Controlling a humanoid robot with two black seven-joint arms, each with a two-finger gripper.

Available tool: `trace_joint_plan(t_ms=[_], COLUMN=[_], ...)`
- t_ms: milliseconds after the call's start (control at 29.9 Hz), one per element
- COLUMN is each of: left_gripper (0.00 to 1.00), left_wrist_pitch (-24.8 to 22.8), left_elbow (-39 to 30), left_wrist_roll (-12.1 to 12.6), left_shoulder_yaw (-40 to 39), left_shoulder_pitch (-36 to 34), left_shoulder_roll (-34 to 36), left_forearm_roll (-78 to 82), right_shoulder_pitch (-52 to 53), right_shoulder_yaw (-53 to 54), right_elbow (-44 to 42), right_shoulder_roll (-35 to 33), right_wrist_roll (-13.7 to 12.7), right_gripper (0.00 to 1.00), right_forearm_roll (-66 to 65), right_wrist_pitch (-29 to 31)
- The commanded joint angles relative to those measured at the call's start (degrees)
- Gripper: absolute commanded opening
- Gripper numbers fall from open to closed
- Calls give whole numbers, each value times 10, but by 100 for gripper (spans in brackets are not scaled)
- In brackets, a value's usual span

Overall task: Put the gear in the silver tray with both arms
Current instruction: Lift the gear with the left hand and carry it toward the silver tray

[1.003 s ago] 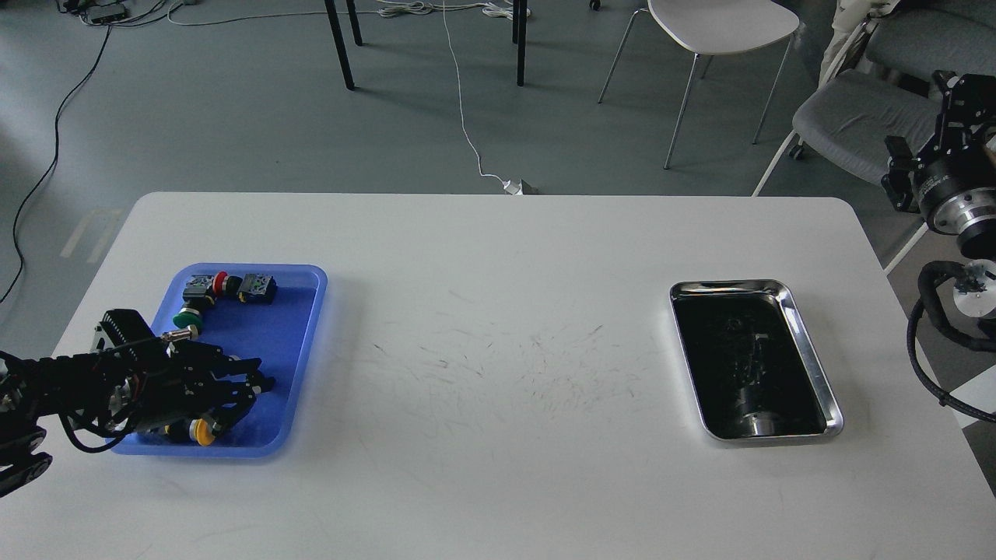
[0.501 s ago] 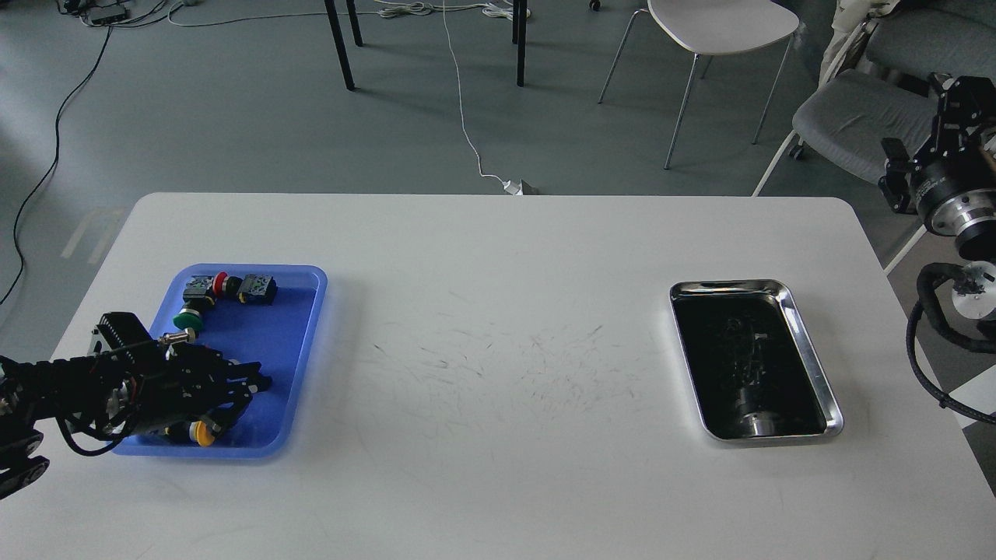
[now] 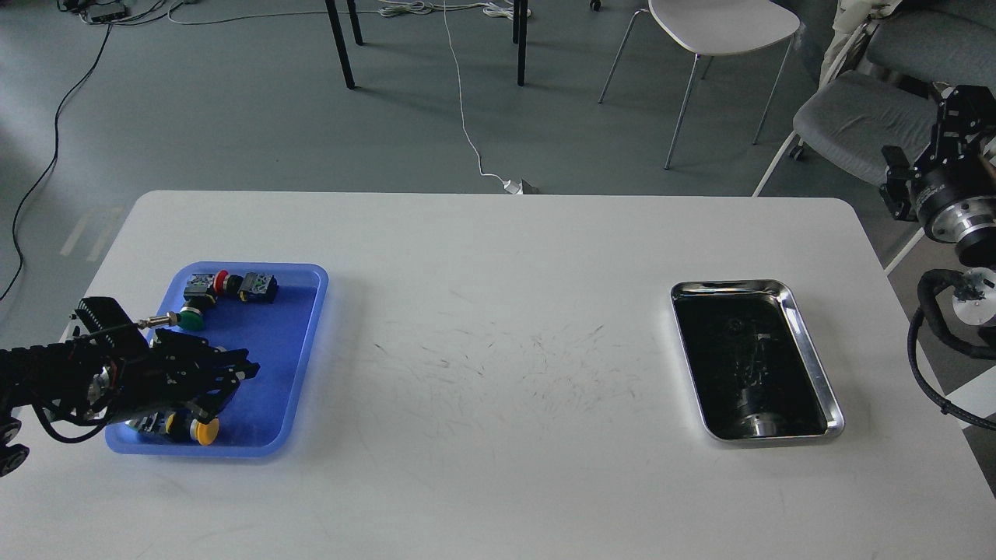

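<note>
From my head camera I see the white table [image 3: 498, 467] spread across the view, with the blue plastic tray [image 3: 272, 342] on its left side and the silver tray [image 3: 809, 350] well apart on its right side, lying flat with its dark mirror-like bottom showing only reflections. My left arm comes in low from the left edge, and my left gripper [image 3: 233, 377] hangs over the near half of the blue tray, its black fingers pointing right; they are dark and overlap from this angle, so I cannot tell how wide they stand or whether they grip anything. Just below the gripper, at the tray's near edge, sits a yellow-capped button [image 3: 206, 430]. At the tray's far end lie a red-capped button [image 3: 221, 281] between two small dark blocks, and a green-capped button [image 3: 191, 317] a little nearer to me, with the metal cable connector of my left arm beside it. My right gripper [image 3: 957, 105] is raised off the table's right side, near the right edge of the view, above its silver wrist ring [image 3: 953, 218]; it is seen end-on and dark, so I cannot tell its opening. A grey chair [image 3: 848, 117] stands behind it, and a white chair [image 3: 724, 23] farther back.
</note>
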Motion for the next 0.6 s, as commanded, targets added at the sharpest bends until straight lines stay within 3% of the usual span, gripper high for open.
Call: trace_joint_plan(t_ms=[0,401,568], left_gripper=[10,10,10], left_wrist_pitch=[-8,-57,-64], left_elbow=[-5,-35,-108], left_wrist_roll=[0,0,0], left_shoulder_yaw=[-4,-8,-9], left_shoulder_pitch=[-36,-140,-149], left_shoulder_roll=[11,-26,-62], left_forearm_roll=[-31,-135,-136], right_shoulder_pitch=[-2,2,6], right_shoulder_yaw=[-1,-3,-3], right_elbow=[0,-1,0], right_shoulder_roll=[0,-1,2], right_wrist_roll=[0,0,0], right_gripper=[94,94,94], right_forearm_roll=[-1,-3,-25], right_wrist_pitch=[0,1,0])
